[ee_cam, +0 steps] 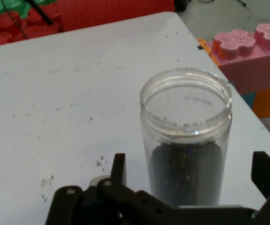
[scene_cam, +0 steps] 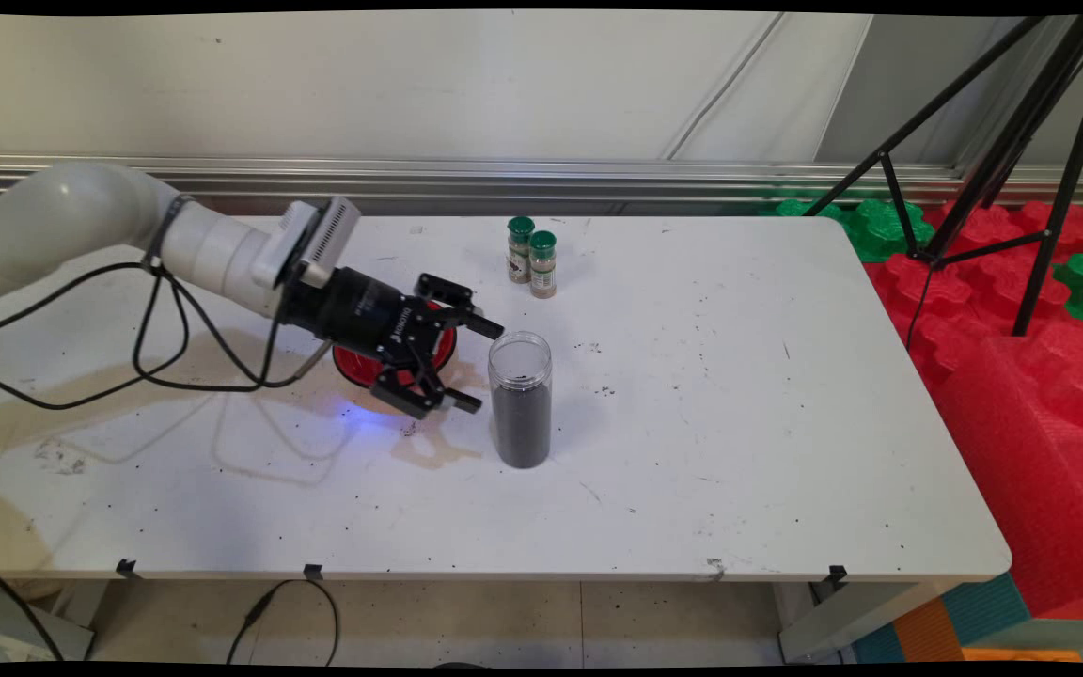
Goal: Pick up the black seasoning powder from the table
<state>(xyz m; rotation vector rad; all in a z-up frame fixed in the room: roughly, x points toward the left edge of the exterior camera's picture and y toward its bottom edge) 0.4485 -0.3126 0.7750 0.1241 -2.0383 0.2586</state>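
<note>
The black two-finger gripper (scene_cam: 480,365) is held low over the white table (scene_cam: 692,451), pointing sideways toward the tall clear plastic jar, lidless and filled about two thirds with dark granules (scene_cam: 521,400). The jaws are spread wide, and nothing is held between them. In the hand view the jar (ee_cam: 186,140) is seen standing upright between the two fingers (ee_cam: 118,169), with a gap on each side; no contact is visible. In the main view the fingertips are placed just beside the jar's left wall, at about its upper half.

Risks, as judged from this arrangement:
- The jar is tall, narrow and open at the top. A sideways push from one finger arriving before the other could tip it, and the granules would be spilled across the table.
- The jar is seen slightly off centre between the fingers in the hand view, so uneven contact is plausible.
- The clear wall looks smooth; a light squeeze high on the jar may allow slipping or tilting.

Behind the gripper, partly hidden by it, a round red dish (scene_cam: 353,362) is lying on the table; it could be struck by the linkage if the hand is lowered.

Farther back, two small spice bottles with green caps (scene_cam: 532,259) are standing close together, well apart from the gripper and unlikely to be disturbed.
</note>
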